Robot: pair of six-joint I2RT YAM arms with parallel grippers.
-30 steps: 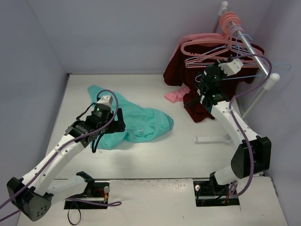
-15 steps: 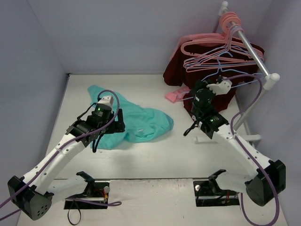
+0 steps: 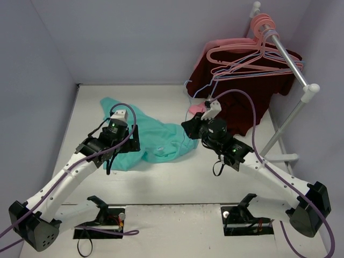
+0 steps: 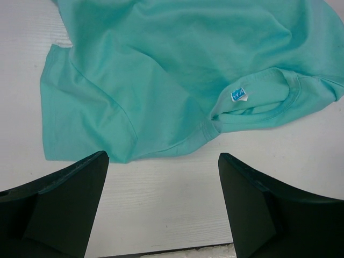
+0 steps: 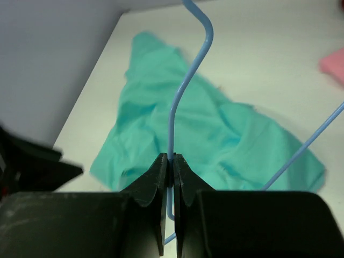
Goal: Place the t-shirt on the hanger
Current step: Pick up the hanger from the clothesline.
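The right pincer (image 5: 172, 161) pinches the wire of the light-blue hanger (image 5: 174, 102) mid-frame, likely to feed it into the teal t-shirt (image 3: 161, 141), which lies crumpled centre-left on the desk (image 3: 177, 180). The left pincer (image 4: 161, 166) hangs spread over the shirt's edge, seemingly ready to grab.

"Somebody's home, or a shop?"

"Neither, it's a robotics lab test cell. Plain pale walls (image 3: 140, 43) box in the white table (image 3: 177, 183) on three sides. A left arm (image 3: 70, 174) and a right arm (image 3: 274, 177) are bolted at the table's near edge. A clothes rail (image 3: 287, 56) with pink hangers (image 3: 236, 54) stands at its far right corner."
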